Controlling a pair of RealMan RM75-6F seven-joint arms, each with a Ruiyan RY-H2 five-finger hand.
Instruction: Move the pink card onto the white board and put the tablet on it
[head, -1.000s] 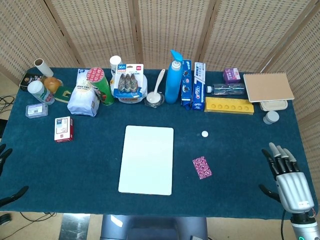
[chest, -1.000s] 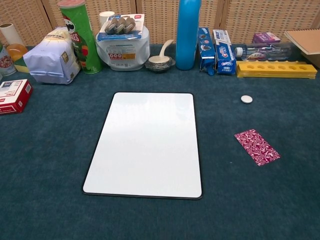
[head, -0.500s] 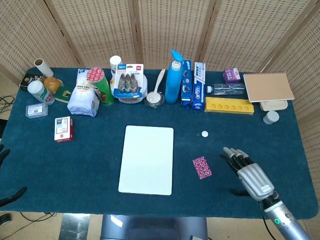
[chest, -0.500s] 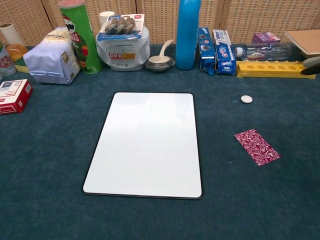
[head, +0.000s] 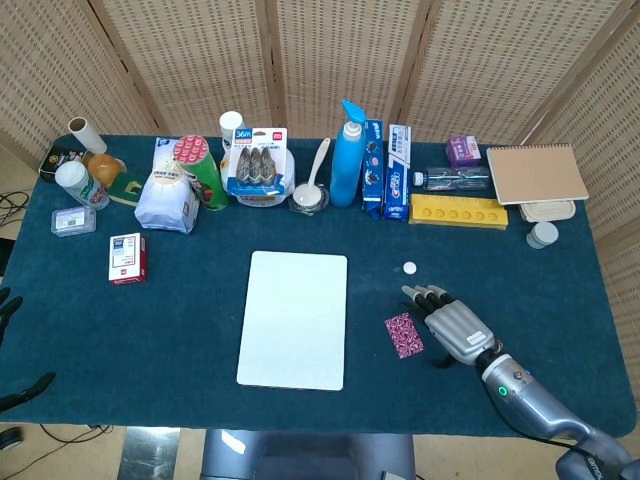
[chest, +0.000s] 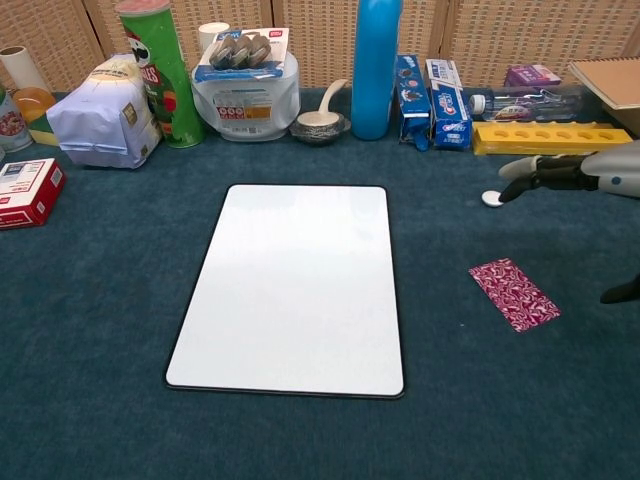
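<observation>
Fingers spread beside one pink card.

The figure "36m" is printed at the top left of the blister pack at the back of the table. The name "Pringles" is partly legible on the green can. Print on the toothpaste boxes and the small red-and-white box is too small to be read.
</observation>
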